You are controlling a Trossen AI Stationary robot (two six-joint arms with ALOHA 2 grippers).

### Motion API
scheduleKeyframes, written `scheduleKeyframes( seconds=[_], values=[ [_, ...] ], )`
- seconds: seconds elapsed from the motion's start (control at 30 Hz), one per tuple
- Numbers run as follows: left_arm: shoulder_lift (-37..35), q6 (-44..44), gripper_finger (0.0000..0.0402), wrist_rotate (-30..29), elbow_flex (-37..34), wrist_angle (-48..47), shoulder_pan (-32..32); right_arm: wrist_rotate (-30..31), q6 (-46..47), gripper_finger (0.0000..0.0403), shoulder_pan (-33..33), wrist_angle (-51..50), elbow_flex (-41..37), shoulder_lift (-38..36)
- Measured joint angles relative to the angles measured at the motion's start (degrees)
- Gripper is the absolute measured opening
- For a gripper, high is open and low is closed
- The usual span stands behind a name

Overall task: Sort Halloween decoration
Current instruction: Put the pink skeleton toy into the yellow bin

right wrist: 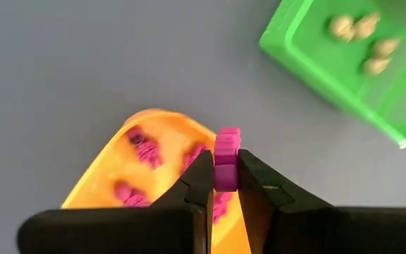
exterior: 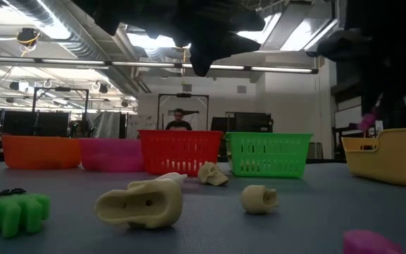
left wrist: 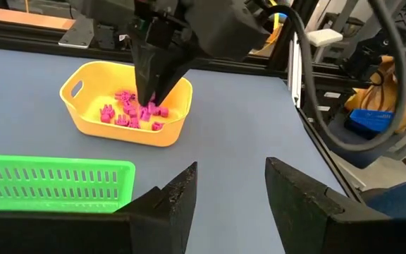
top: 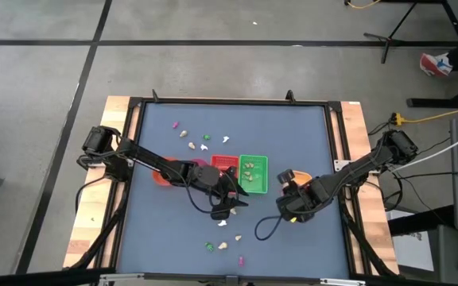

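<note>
Where the blue-grey table fills the overhead picture, trinkets lie scattered far and near, grey floor all round. At table height, a cream skull lies before a red basket; a distant person is blurred. Left gripper: jaws apart, empty. Right gripper: clamped on a pink trinket above the yellow tub.

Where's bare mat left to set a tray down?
Free: the right side of the mat, above the right gripper, and the lower left corner. Crowded: the middle around the green basket and left gripper, plus trinkets upper left and near the front edge.
</note>
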Motion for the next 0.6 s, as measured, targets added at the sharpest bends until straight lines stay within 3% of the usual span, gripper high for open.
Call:
scheduleKeyframes(
  seconds=[0.37, 0.6],
  values=[
    [0.0, 0.0, 0.0151, 0.1, 0.0, 0.0, 0.0, -4.7, 6.9, 0.0047, 0.0, -4.7, 0.0, 0.0],
    [0.0, 0.0, 0.0151, 0.0, 0.0, -2.0, -0.2, -4.6, 6.9, 0.0074, 0.0, -4.5, 0.0, 0.0]
  ],
)
